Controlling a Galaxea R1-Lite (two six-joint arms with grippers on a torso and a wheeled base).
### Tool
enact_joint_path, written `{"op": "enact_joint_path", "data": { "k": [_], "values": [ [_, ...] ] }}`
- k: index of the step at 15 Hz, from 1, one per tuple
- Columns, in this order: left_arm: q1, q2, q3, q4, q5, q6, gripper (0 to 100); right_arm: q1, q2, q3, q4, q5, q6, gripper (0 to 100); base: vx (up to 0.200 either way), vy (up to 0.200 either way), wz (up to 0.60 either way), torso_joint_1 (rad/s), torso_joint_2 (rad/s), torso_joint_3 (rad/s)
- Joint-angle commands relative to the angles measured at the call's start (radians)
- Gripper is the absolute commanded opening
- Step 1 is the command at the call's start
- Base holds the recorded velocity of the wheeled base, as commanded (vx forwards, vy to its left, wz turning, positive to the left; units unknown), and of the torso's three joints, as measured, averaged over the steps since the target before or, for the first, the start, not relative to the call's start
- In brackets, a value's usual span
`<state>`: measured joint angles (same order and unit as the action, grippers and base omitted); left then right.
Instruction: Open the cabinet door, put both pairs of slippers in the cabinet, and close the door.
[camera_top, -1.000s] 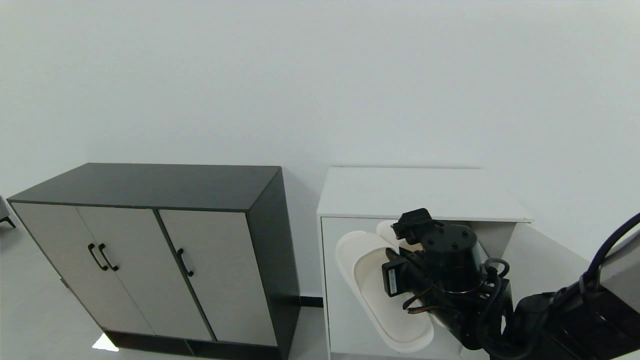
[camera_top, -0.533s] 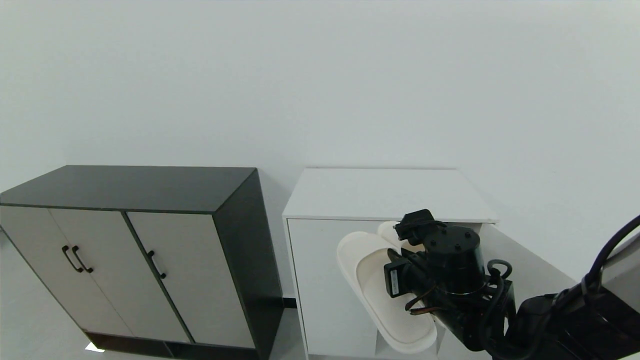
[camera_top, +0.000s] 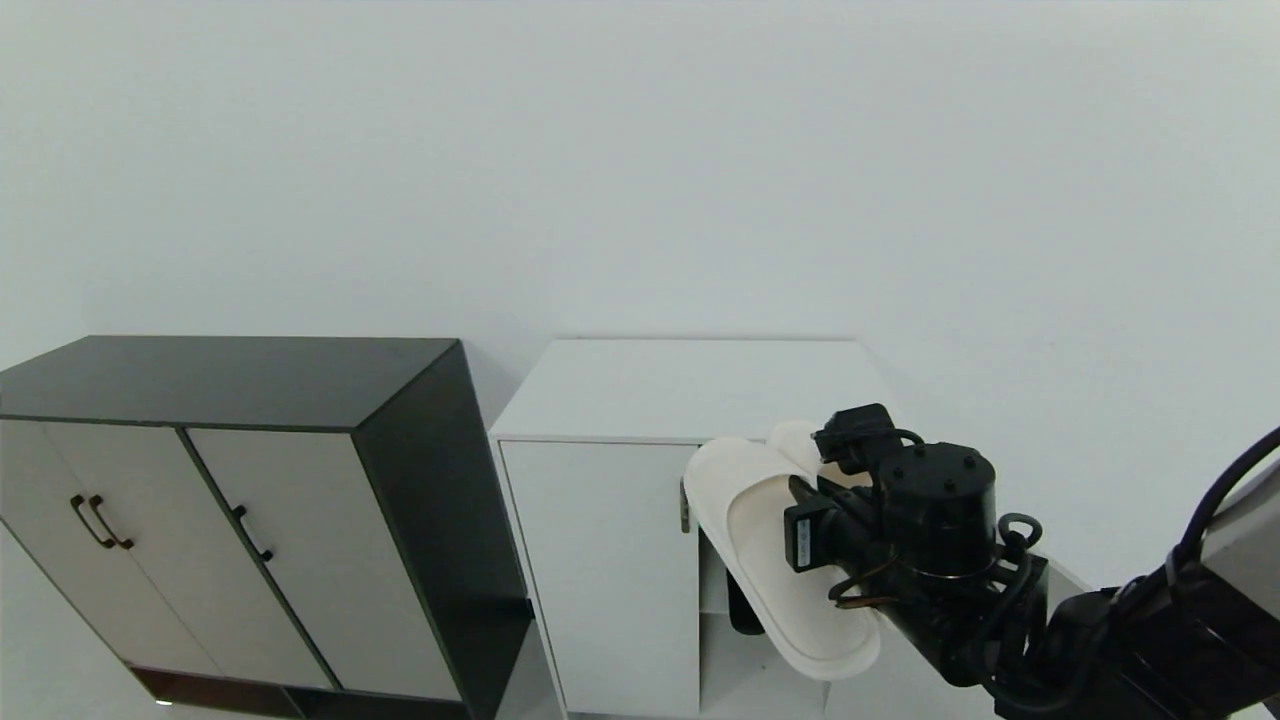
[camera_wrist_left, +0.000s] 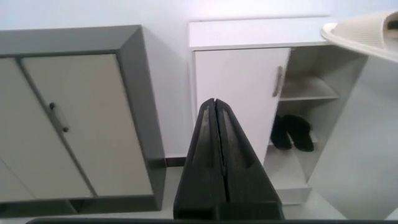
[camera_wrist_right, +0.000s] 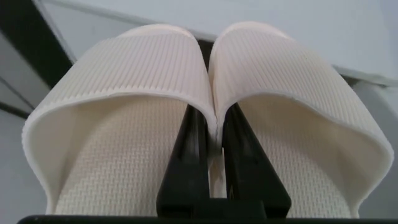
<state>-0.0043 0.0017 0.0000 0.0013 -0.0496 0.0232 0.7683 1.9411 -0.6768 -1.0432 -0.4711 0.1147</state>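
Two cream slippers (camera_top: 775, 570) clenched in right end effector (camera_wrist_right: 214, 142), left end effector (camera_wrist_left: 215, 106) closed (empty), view apparently swung rightward.

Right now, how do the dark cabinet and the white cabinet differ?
The dark cabinet has a black shell with grey doors; the white cabinet is white all over. The dark cabinet has three doors, all shut; the white cabinet stands open on its right side, with black slippers inside. Both stand against the wall.
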Motion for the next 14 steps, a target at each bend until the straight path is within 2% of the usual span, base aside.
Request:
{"op": "enact_joint_path", "data": {
  "k": [1, 12, 14],
  "values": [
    [0.000, 0.000, 0.000, 0.000, 0.000, 0.000, 0, -0.001, -0.004, 0.005, -0.015, -0.001, -0.009, 0, 0.000, 0.000, 0.00, 0.000, 0.00, 0.000],
    [0.000, 0.000, 0.000, 0.000, 0.002, -0.002, 0, -0.009, 0.018, 0.026, -0.063, 0.000, -0.018, 0, 0.000, 0.000, 0.00, 0.000, 0.00, 0.000],
    [0.000, 0.000, 0.000, 0.000, 0.002, 0.000, 0, -0.009, 0.018, 0.028, -0.063, 0.000, -0.018, 0, 0.000, 0.000, 0.00, -0.112, 0.22, 0.134]
  ]
}}
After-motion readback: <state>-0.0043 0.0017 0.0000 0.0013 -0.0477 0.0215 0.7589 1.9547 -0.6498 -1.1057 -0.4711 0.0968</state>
